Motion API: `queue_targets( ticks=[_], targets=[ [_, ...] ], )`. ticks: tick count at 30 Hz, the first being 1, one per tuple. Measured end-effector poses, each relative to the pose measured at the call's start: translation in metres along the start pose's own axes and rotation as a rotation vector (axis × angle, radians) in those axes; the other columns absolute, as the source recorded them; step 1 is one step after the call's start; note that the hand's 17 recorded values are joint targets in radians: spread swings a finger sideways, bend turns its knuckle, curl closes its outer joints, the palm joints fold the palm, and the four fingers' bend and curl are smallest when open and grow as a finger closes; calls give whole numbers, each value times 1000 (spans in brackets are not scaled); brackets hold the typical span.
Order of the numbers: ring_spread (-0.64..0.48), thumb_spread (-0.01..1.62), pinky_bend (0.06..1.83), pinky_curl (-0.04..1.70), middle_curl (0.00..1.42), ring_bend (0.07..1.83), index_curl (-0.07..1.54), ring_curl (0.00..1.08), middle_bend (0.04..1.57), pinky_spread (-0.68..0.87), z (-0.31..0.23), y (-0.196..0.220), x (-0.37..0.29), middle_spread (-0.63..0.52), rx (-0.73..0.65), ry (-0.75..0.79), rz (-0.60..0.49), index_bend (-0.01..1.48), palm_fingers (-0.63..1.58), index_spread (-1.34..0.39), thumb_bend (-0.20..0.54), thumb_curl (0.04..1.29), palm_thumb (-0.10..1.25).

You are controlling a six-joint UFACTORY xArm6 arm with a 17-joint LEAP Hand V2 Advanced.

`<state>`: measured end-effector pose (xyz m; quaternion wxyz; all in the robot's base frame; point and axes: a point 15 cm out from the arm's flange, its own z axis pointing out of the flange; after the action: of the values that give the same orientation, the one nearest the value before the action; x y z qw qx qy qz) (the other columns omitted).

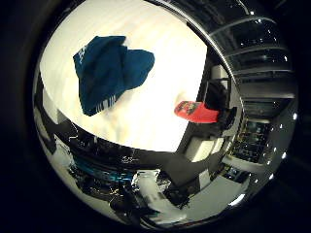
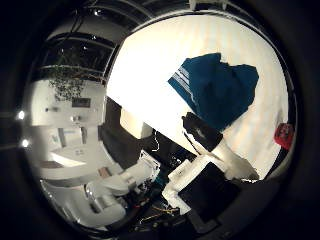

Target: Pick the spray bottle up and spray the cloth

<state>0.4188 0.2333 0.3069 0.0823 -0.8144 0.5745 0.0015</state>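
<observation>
A dark blue cloth (image 1: 112,68) with white stripes lies crumpled on the white table (image 1: 165,49). It also shows in the right thumb side palm view (image 2: 220,90). A red spray bottle (image 1: 194,111) stands upright near the table's edge, away from the cloth. In the right thumb side palm view it shows as a small red shape (image 2: 285,133) at the table's rim. My hand (image 2: 215,150) is well above the table. Its black and white fingers reach out relaxed over the table's edge beside the cloth and hold nothing.
Beyond the table's edge are shelving and lab furniture (image 1: 258,107). Desks and equipment (image 2: 75,130) stand on the floor below. The robot's own white and black parts (image 1: 146,184) fill the view's rim.
</observation>
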Motion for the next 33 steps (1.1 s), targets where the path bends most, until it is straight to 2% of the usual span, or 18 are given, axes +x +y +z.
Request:
queue_targets(
  ticks=[14, 26, 33],
  targets=[
    [214, 1120, 280, 306, 341, 295, 291, 251, 197, 417, -69, 14, 92, 114, 102, 29, 87, 161, 208, -247, -24, 359, 671],
    [224, 1120, 315, 312, 336, 317, 279, 256, 196, 417, -59, 95, 143, 141, 87, 36, 163, 154, 177, -225, -22, 349, 648],
    [226, 1115, 344, 315, 333, 341, 273, 260, 198, 421, -58, 124, 169, 167, 118, -18, 244, 151, 156, -209, -21, 347, 618]
  ],
)
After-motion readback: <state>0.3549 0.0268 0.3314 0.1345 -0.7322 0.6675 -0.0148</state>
